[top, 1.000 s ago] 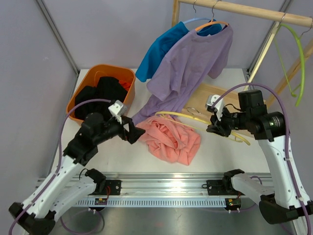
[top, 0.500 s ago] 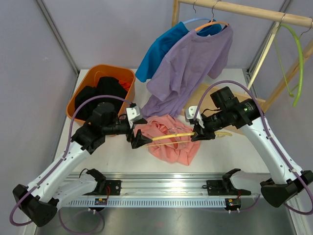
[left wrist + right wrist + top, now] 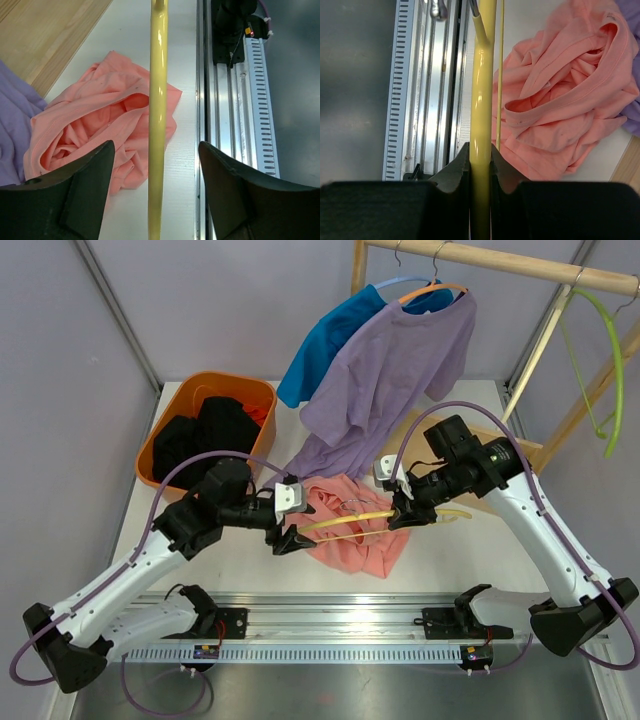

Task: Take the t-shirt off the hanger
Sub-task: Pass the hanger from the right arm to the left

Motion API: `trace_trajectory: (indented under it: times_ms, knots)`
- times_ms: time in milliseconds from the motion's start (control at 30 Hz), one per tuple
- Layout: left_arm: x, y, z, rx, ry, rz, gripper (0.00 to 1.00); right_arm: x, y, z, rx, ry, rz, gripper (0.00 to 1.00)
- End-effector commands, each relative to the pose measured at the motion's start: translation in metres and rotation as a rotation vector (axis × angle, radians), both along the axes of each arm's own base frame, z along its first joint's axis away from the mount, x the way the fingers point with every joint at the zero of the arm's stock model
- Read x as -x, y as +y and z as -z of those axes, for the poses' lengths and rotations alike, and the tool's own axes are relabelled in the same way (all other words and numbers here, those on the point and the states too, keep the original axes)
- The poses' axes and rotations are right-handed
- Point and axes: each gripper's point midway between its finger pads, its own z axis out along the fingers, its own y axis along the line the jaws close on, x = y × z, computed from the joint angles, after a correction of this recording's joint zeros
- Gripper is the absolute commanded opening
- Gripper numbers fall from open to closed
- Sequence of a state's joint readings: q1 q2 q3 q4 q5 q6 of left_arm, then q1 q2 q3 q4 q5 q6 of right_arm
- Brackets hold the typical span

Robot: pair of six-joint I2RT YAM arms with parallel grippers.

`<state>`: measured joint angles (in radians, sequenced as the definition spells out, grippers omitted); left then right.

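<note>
The left gripper (image 3: 287,527) holds its jaws wide apart on either side of the yellow hanger (image 3: 350,519) without touching it, the pink t-shirt (image 3: 355,550) lies crumpled on the white table (image 3: 240,560) beneath that hanger, and the right gripper (image 3: 400,512) clamps the hanger's bar.

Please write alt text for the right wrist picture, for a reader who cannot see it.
The right gripper is shut on a yellow hanger whose bar runs up the picture. A crumpled pink t-shirt lies on the white table at right, a metal rail at left.
</note>
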<state>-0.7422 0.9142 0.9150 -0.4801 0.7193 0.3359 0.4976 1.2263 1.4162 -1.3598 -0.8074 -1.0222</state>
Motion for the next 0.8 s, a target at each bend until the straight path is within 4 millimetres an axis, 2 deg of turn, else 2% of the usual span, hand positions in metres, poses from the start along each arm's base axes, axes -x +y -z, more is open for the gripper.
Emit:
trace_trajectory:
  times_ms: [0,133,267,400,500,567,600,700,733,767]
  knots:
    - [-0.008,0.005,0.009,-0.031,-0.062,-0.021,0.69,0.021,0.000,-0.019,-0.035,0.039,-0.036,0.00]
    - [-0.015,0.006,0.020,-0.059,-0.084,-0.053,0.53,0.026,0.002,-0.020,-0.055,0.068,-0.052,0.00]
    - [-0.020,0.003,0.010,-0.027,-0.127,-0.068,0.41,0.031,0.004,-0.017,-0.068,0.102,-0.062,0.00]
    - [-0.014,0.002,-0.001,0.011,-0.140,-0.048,0.25,0.029,0.005,-0.012,-0.067,0.104,-0.054,0.00]
    - [-0.004,0.002,-0.002,0.020,-0.111,-0.019,0.00,0.026,0.006,-0.010,-0.065,0.100,-0.037,0.00]
    - [0.000,0.003,-0.002,0.023,-0.088,-0.014,0.00,0.020,0.006,-0.008,-0.054,0.102,-0.008,0.01]
    - [0.004,0.004,-0.001,0.030,-0.054,-0.024,0.00,0.014,0.009,-0.008,-0.057,0.104,0.024,0.03]
    - [0.007,0.008,-0.001,0.039,0.015,-0.081,0.00,0.000,0.010,-0.005,-0.042,0.092,0.110,0.20]
    - [0.005,0.010,0.001,0.036,0.032,-0.116,0.00,-0.003,0.009,-0.004,-0.038,0.089,0.133,0.32]
    - [0.005,0.012,0.001,0.036,0.048,-0.133,0.00,-0.006,0.007,-0.004,-0.027,0.090,0.175,0.36]
